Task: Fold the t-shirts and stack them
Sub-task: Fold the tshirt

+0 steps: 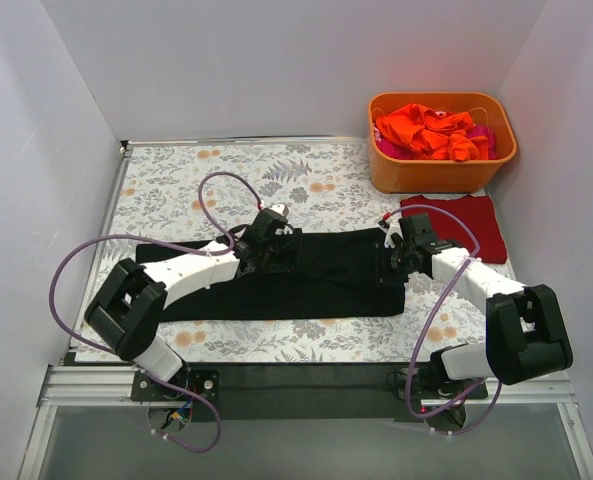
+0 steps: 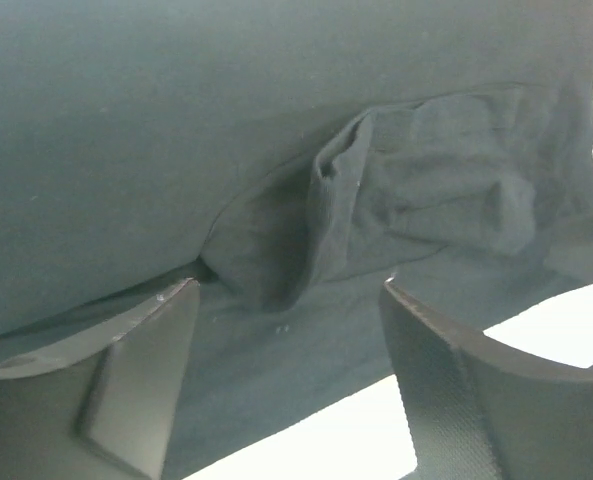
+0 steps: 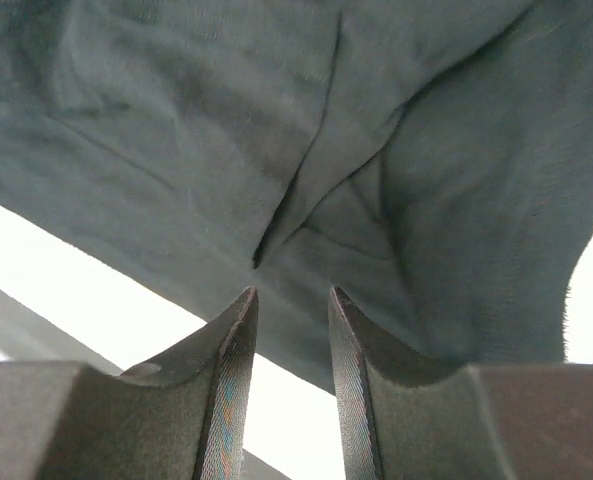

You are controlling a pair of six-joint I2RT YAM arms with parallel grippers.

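The large black t-shirt [image 1: 306,280] lies as a long folded band across the middle of the table. My left gripper [image 1: 276,248] is over its upper middle; in the left wrist view its jaws [image 2: 288,290] stand wide apart over wrinkled black cloth [image 2: 406,190], holding nothing. My right gripper [image 1: 396,252] is at the shirt's right end; in the right wrist view its jaws [image 3: 292,296] are a narrow gap apart, tips at the black cloth [image 3: 226,150], nothing between them. A folded dark red t-shirt [image 1: 461,222] lies at the right. Orange t-shirts [image 1: 426,132] and a pink one [image 1: 484,135] fill the tub.
The orange plastic tub [image 1: 441,172] stands at the back right corner. The leaf-print tablecloth [image 1: 176,180] covers the table. White walls close in the left, back and right sides. The black front rail [image 1: 296,385] runs along the near edge.
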